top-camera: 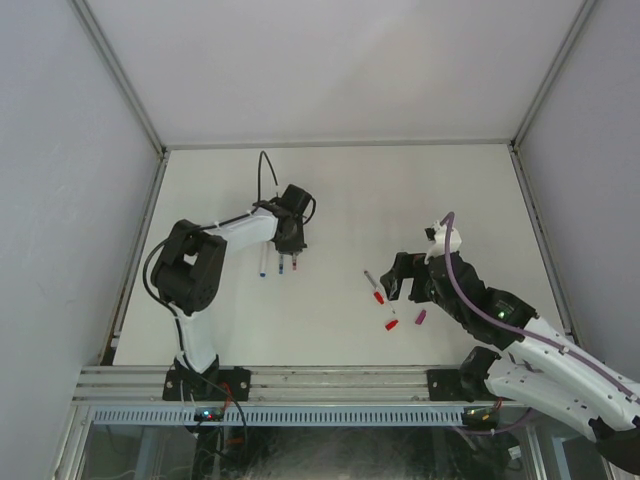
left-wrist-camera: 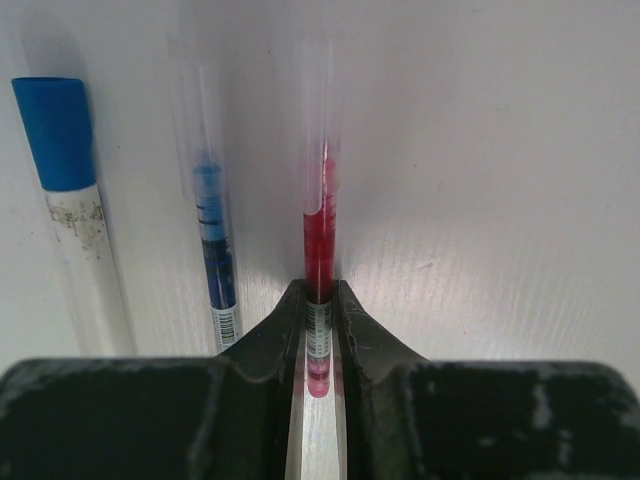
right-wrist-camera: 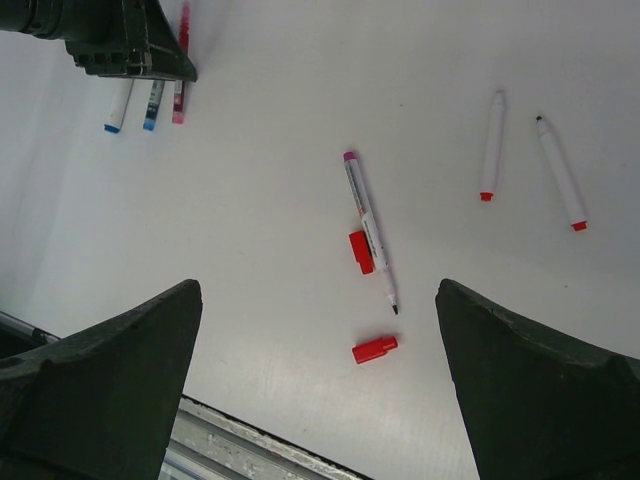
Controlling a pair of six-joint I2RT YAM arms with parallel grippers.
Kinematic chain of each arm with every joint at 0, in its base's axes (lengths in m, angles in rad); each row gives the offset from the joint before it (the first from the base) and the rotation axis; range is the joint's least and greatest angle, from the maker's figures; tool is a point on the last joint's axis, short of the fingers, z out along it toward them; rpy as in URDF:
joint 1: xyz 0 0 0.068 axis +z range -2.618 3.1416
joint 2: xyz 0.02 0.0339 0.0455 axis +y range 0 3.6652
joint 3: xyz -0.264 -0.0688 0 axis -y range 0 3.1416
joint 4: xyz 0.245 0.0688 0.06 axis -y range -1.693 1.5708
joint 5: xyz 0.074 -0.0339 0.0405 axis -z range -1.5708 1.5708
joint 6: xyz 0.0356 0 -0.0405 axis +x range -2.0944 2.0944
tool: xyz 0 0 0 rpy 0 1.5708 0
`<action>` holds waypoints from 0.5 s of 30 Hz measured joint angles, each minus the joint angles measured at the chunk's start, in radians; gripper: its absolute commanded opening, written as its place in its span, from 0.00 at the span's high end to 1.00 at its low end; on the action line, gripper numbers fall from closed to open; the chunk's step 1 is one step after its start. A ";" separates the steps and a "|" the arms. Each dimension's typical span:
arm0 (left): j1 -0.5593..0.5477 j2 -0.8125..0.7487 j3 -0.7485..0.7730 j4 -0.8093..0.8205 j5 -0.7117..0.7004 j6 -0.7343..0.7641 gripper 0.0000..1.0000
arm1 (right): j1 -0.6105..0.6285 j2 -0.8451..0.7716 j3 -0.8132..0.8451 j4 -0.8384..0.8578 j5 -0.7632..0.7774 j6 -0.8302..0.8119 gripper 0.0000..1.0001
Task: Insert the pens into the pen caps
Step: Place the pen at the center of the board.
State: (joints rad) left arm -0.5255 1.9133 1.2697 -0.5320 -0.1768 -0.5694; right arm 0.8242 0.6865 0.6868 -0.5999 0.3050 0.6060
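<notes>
Between the fingers (left-wrist-camera: 265,340) of my left gripper (left-wrist-camera: 318,295), low in the centre of the left wrist view, lies a red pen (left-wrist-camera: 320,230), pointing away up the frame on the white table (left-wrist-camera: 480,200). My left jaws stand only a sliver apart, one finger on each side of the barrel. I cannot tell whether the pads press on it or merely flank it.

Just left of it lies a blue pen (left-wrist-camera: 215,250), and further left a blue-capped pen (left-wrist-camera: 60,170), all three side by side and parallel. I judge these three finished. Each seems to wear a cap, though the covers on the red and blue ones look pale and blurred, so I am not certain.

Across the table, my right gripper (right-wrist-camera: 315,288) hangs with its jaws spread fully wide, holding nothing. At the centre of the right wrist view lies a magenta-ended pen (right-wrist-camera: 368,225) with its dark tip bare. A red cap (right-wrist-camera: 360,250) sits against or just beside its barrel, and a second red cap (right-wrist-camera: 375,349) lies lower in the frame.

At the upper right of that view are a left red-ended pen (right-wrist-camera: 491,145), its tip too small to judge, and a right red-ended pen (right-wrist-camera: 560,172) showing a bare dark tip. The overhead view adds a magenta cap (top-camera: 420,316) right of centre, near my right arm.

By my reckoning about half the work remains: three pens and three loose caps.
</notes>
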 measured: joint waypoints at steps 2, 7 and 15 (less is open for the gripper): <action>0.000 0.000 -0.005 0.008 0.000 0.000 0.81 | 0.000 0.004 0.000 0.005 -0.001 0.000 0.00; 0.000 -0.008 -0.019 0.025 0.000 -0.004 0.79 | 0.000 0.013 0.000 0.005 -0.005 0.000 0.00; 0.000 -0.038 -0.069 0.078 0.000 -0.016 0.81 | 0.000 0.022 0.000 0.010 -0.013 0.001 0.00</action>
State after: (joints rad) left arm -0.5251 1.8751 1.2003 -0.4538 -0.1768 -0.5850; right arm 0.8242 0.7082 0.6868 -0.5903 0.2920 0.6067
